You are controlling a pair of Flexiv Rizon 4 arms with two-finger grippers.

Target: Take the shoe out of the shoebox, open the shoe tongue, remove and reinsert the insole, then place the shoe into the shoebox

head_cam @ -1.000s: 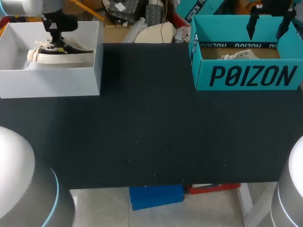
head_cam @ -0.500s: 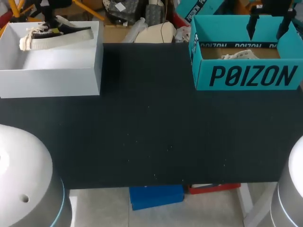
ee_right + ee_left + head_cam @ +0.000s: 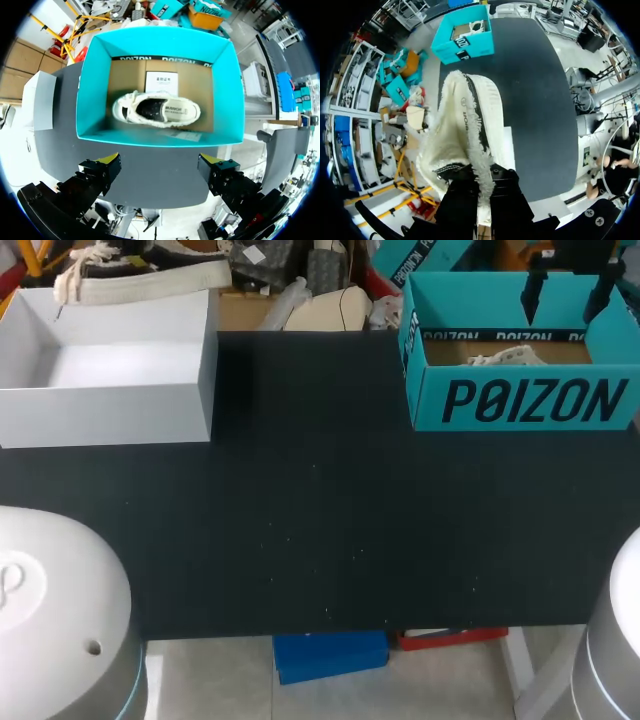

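The tabletop (image 3: pixel 320 520) is matte black with faint pale specks. At its far left corner, the box (image 3: pixel 110 410) is plain pale grey-white. The shoe (image 3: pixel 457 132) is cream with a thin black stripe and frayed off-white edging. At the far right corner, the shoebox (image 3: pixel 520 400) is teal with black lettering and brown cardboard inside. The other shoe (image 3: pixel 157 110) in it is cream-white with a dark lining. The right gripper (image 3: pixel 161 167) is black with yellow fingertips (image 3: pixel 109 160).

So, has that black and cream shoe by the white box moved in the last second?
Yes. The shoe has gone up out of the white box; in the head view it now shows past the box's far wall.
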